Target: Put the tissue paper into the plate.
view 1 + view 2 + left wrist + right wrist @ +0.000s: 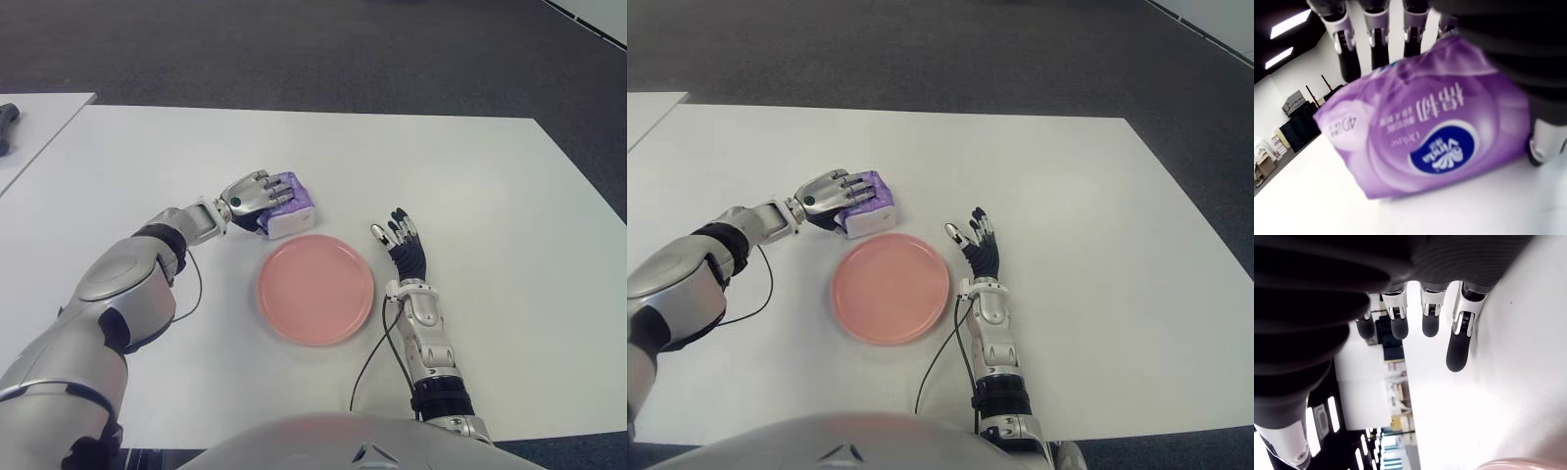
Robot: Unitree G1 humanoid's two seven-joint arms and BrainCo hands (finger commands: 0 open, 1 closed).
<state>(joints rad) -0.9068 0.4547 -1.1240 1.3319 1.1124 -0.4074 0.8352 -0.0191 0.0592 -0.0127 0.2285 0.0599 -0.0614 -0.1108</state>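
Left eye view: our left hand covers the purple plastic tissue pack on the white table, fingers curled over its top, just beyond the round pink plate, which holds nothing.

Right eye view: our right hand shows just right of the plate, fingers extended, holding nothing.

Left wrist view: the fingers wrap the pack's far edge; the pack sits on the table.

Right wrist view: straight fingers, nothing held.

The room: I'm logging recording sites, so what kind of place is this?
Likely an office or lab: a plain white table on dark grey carpet, with stacked boxes by a far wall.
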